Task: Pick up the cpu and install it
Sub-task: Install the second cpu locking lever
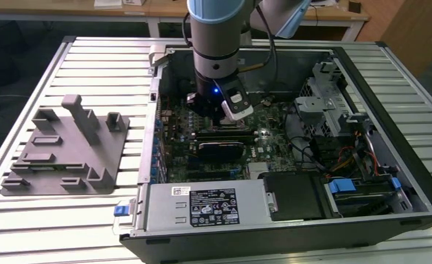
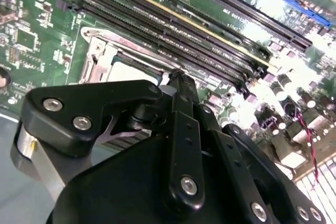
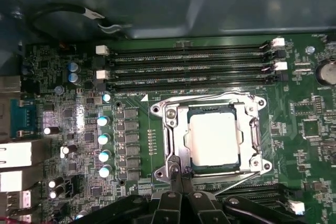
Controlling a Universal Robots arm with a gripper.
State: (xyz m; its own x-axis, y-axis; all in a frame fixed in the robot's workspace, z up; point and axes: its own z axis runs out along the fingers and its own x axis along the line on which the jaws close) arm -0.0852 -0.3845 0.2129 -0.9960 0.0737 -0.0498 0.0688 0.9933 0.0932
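The cpu (image 3: 214, 140), a flat square chip with a silvery top plate, lies inside the metal-framed socket (image 3: 167, 129) on the green motherboard (image 3: 131, 145) in the first wrist view. My gripper (image 3: 177, 169) is at the socket frame's edge, just beside one corner of the cpu, with its thin fingers pressed together and nothing between them. In the second wrist view my gripper (image 2: 176, 77) reaches down in front of the socket frame (image 2: 100, 51), hiding most of it. In the exterior view the arm (image 1: 216, 66) stands upright inside the open computer case (image 1: 363, 60).
Memory slots (image 3: 189, 69) run along one side of the socket, and a row of capacitors (image 3: 104, 140) along another. A grey plastic holder block (image 1: 66, 148) with upright posts sits on the slatted table at the exterior view's left. The power supply (image 1: 201, 206) and drive cage (image 1: 333, 104) crowd the case.
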